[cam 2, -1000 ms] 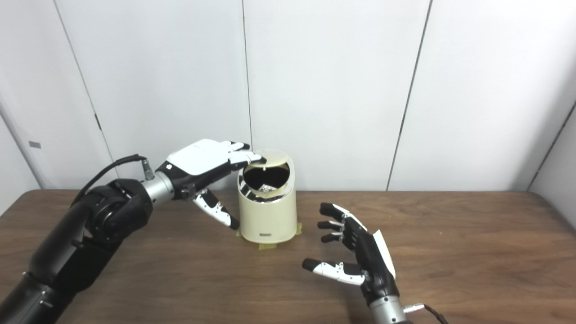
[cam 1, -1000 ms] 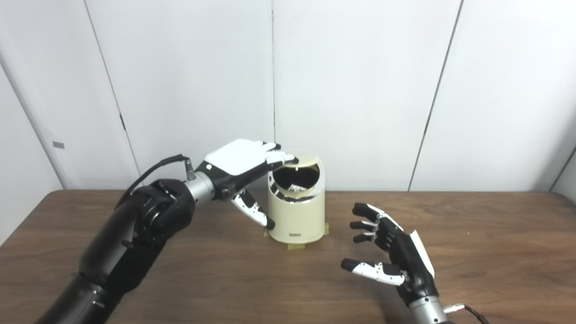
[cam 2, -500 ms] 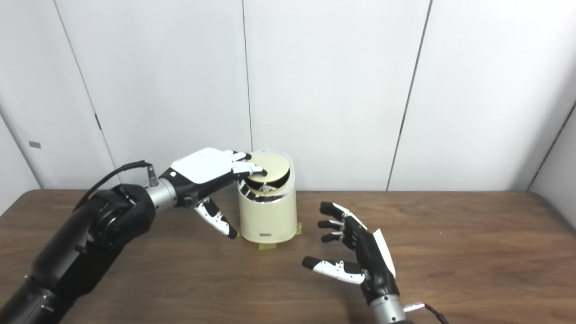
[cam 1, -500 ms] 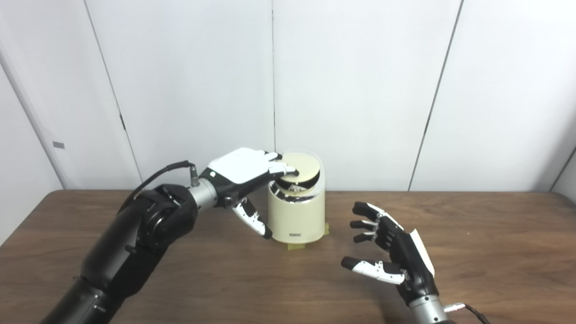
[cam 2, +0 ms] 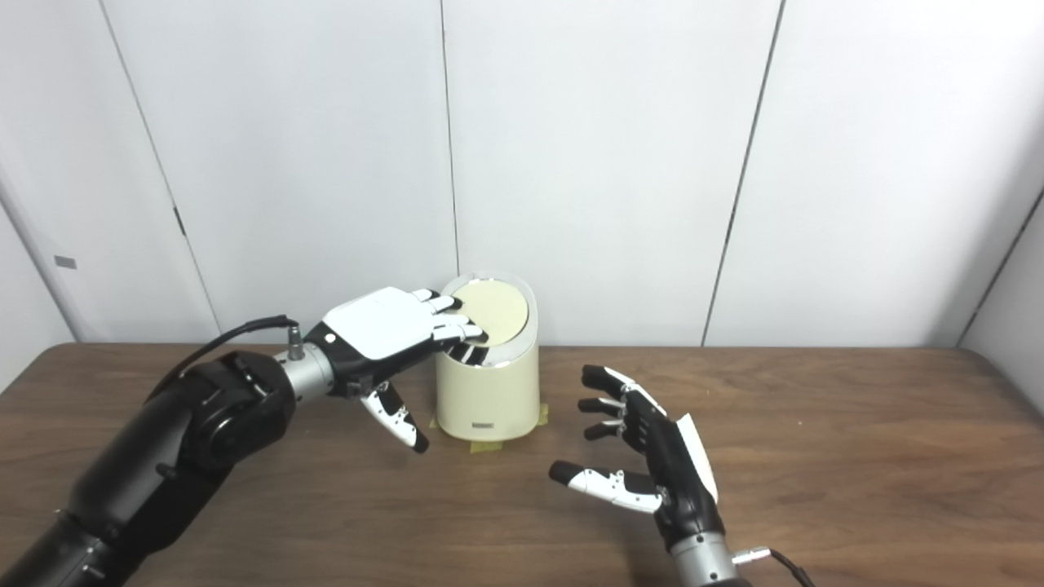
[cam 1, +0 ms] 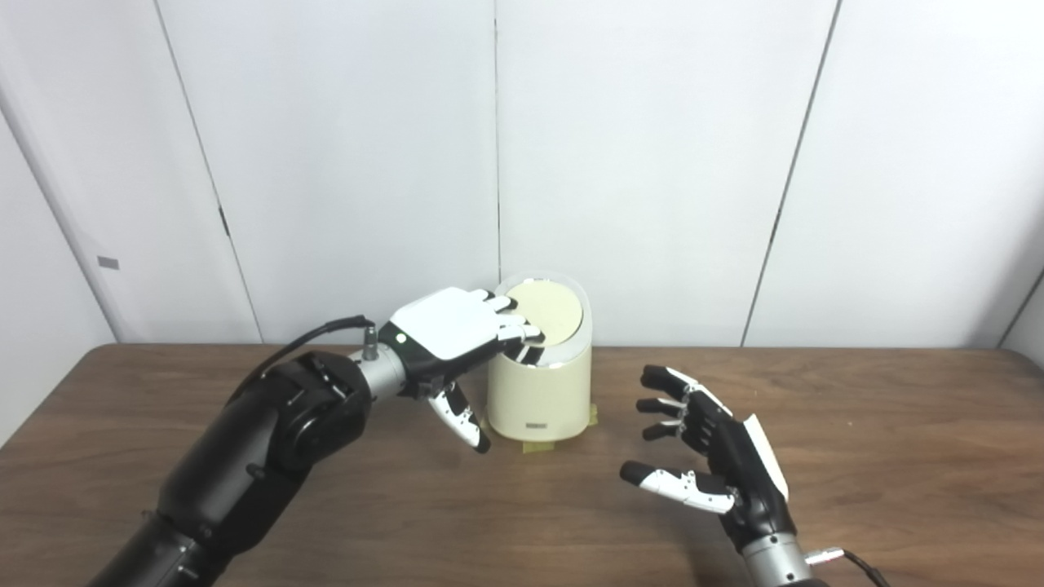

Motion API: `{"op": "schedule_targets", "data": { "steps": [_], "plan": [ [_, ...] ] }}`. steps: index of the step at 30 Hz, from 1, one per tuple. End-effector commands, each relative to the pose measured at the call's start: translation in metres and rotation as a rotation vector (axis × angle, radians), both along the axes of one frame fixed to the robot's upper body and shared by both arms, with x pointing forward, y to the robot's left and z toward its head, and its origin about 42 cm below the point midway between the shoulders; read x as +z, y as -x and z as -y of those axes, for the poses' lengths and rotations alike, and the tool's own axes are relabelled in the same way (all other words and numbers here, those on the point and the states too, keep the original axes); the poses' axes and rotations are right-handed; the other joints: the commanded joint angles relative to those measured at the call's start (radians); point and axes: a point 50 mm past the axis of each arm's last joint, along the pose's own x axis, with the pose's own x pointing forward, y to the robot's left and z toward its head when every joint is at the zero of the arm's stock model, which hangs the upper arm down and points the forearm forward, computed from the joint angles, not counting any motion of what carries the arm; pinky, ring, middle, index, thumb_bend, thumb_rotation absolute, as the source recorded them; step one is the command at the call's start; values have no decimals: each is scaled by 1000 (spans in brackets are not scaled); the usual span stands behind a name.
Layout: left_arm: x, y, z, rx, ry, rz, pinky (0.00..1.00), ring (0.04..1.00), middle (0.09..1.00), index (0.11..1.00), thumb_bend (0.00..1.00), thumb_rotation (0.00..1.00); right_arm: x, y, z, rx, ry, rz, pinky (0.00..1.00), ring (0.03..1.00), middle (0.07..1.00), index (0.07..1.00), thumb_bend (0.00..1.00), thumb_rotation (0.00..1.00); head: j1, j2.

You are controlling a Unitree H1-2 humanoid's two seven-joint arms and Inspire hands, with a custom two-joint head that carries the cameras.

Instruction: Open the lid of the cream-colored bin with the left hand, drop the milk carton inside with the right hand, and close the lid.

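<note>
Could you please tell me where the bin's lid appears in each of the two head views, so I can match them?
Left eye view: the lid sits just right of centre, on top of the bin.
Right eye view: the lid sits just left of centre.
Shared landmark: the left hand, whose fingertips rest on the lid's left edge in both.

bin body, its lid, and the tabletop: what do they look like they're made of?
Bin body: likely plastic, cream with a soft sheen and smooth moulded curves; a shiny, metal-looking ring sits under the rim.
Lid: flat cream disc, matte, probably plastic too.
Tabletop: dark brown wood grain, low gloss; wood or laminate, can't tell.
</note>
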Motion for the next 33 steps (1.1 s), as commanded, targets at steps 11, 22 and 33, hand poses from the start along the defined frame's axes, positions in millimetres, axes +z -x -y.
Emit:
{"op": "schedule_targets", "data": {
  "steps": [11, 22, 33],
  "plan": [
    [4, -1, 2, -5, -37, 6, 1000, 1000, 910, 927, 941, 309, 22, -4, -4, 6, -24, 83, 589, 740, 816, 796, 737, 316, -2, 5],
    [-3, 5, 8, -2, -145, -29, 1000, 1000, 848, 847, 950, 295, 23, -4, -3, 2, -17, 87, 579, 745, 819, 798, 703, 302, -3, 7],
    [20, 6, -7, 38, 307, 1, 1000, 1000, 905, 938, 872, 365, 22, -4, 0, -1, -15, 79, 583, 739, 814, 795, 709, 319, 1, 8]
  ]
}}
